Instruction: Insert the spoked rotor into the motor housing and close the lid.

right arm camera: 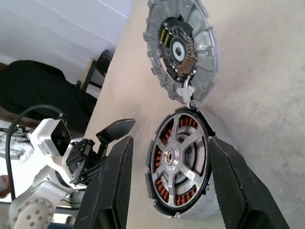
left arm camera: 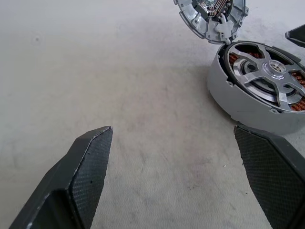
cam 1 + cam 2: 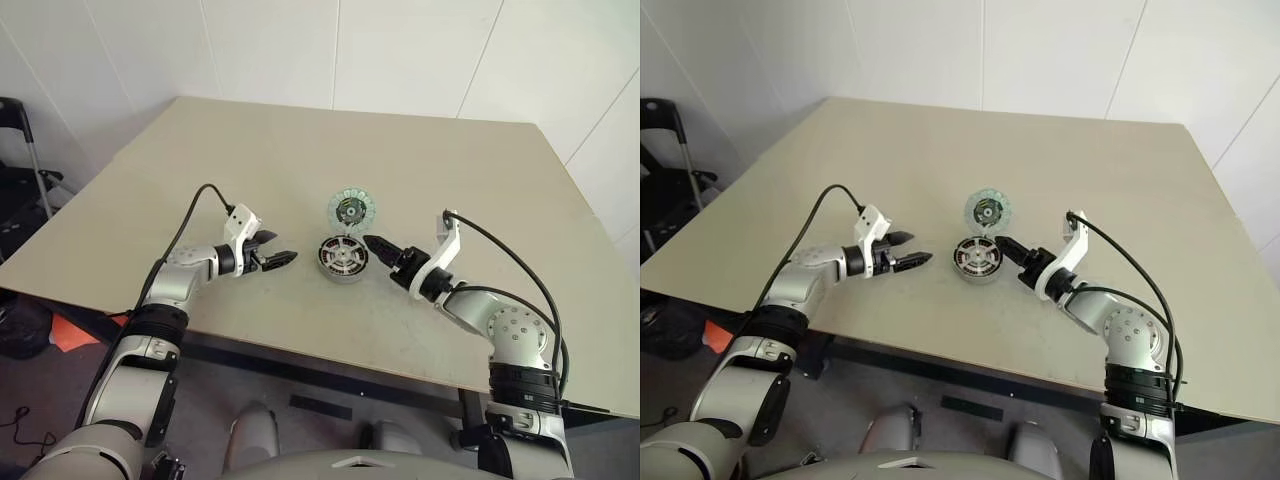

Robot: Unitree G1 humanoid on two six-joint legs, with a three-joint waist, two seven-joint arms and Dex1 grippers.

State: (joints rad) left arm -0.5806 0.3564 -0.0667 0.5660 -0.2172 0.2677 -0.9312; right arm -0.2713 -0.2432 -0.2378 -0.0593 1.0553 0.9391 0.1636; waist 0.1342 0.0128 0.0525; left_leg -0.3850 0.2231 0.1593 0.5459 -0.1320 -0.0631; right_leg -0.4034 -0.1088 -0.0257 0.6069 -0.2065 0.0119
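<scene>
Motor housing point(image 3: 342, 258) between open grippers

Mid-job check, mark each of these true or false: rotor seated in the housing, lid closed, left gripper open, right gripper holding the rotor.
1. The spoked rotor sits inside the motor housing. True.
2. The lid is closed over the housing. False: it lies open on the table, hinged at the housing's rim.
3. The left gripper is open. True.
4. The right gripper grips the rotor. False: its fingers stand apart on either side of the housing, holding nothing.
</scene>
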